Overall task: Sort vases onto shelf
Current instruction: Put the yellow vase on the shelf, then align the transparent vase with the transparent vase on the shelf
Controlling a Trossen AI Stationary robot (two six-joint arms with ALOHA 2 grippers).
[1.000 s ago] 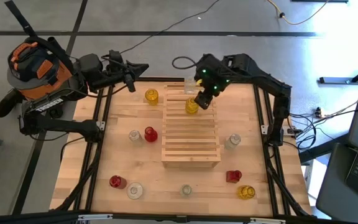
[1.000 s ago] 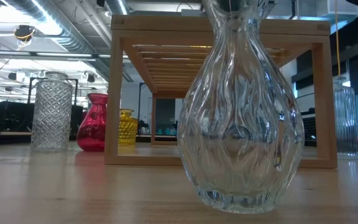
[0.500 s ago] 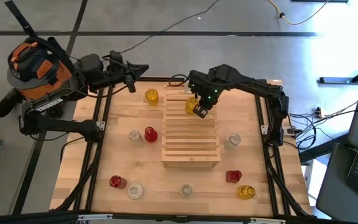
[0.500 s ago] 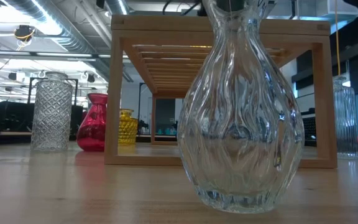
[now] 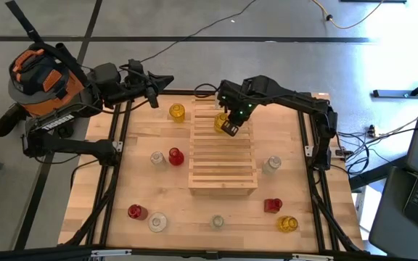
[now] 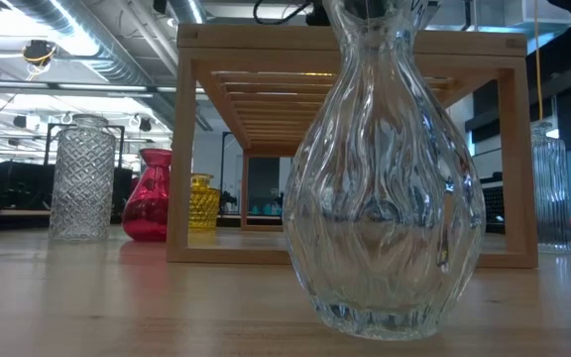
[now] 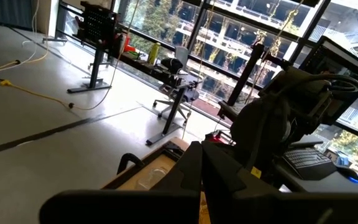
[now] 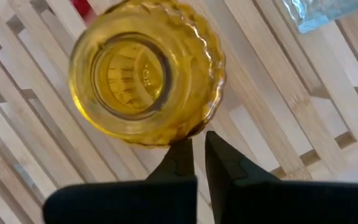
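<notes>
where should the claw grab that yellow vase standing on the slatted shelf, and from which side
Take the yellow vase at its narrow neck, coming straight down from above. It stands upright on the shelf, mouth open to the top, and its ribbed belly is wider. The right claw hangs just beside it, fingers nearly together, so it would need to open first.

A yellow ribbed glass vase (image 8: 143, 81) stands upright on the far end of the slatted wooden shelf (image 5: 223, 163). Other vases, red (image 5: 175, 156), yellow (image 5: 288, 224) and clear (image 5: 271, 165), stand scattered around the rack.
</notes>
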